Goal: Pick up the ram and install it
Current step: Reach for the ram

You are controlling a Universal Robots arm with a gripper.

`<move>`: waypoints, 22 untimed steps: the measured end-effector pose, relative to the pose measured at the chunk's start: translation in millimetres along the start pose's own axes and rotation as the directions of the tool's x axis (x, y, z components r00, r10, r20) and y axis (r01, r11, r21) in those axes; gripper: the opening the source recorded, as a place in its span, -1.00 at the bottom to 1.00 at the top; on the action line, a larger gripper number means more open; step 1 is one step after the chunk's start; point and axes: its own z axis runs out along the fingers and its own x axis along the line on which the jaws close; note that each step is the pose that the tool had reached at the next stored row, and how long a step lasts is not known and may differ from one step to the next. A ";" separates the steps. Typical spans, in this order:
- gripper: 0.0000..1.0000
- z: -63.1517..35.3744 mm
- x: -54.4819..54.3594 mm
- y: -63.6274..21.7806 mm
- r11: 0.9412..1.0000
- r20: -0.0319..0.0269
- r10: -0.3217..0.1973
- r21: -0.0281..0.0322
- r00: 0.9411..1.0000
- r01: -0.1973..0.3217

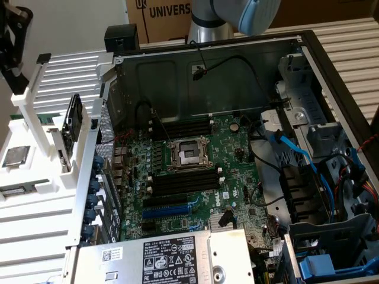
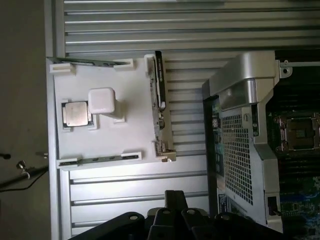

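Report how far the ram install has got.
Done: nothing visible; the black memory slots on the motherboard stand empty. In hand: nothing; the gripper, fingers shut, hangs clear of the ram, which sits in its clips on the white holder beside the case. Left: the whole job, both pickup and install.

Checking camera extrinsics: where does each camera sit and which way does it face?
Exterior view: off the arm, high up, looking down into the open computer case onto the motherboard; the arm shows behind the case.
Wrist view: on the wrist, looking down at the white tray with a ram stick, beside the case; the gripper shows in the foreground.
Shared: the tray, the processor on it, the case's empty socket.
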 end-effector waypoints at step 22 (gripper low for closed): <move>-0.80 -2.3 53.9 4.9 1.000 0.008 0.000 -0.001 1.000 0.000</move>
